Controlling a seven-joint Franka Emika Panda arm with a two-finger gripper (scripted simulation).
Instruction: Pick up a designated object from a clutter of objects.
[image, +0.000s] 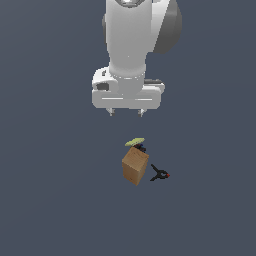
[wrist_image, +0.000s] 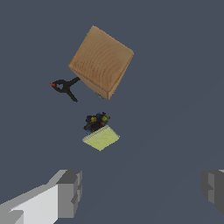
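The tall plain brown box (image: 135, 167) stands on the dark floor, below the arm in the exterior view; it also shows in the wrist view (wrist_image: 101, 61). A yellow-green four-cornered block (image: 135, 142) sits just behind it, with a dark multicoloured object between it (wrist_image: 96, 122) and the box. A small black clamp with red tips (image: 160, 174) lies to the exterior view's right of the box, close to it (wrist_image: 65, 86). My gripper (image: 126, 114) hangs above and behind the clutter, open and empty, its fingers (wrist_image: 70, 192) spread wide and apart from every item.
The dark grey-blue floor (image: 60, 200) stretches all round the clutter. The white arm body (image: 132, 45) rises above the gripper.
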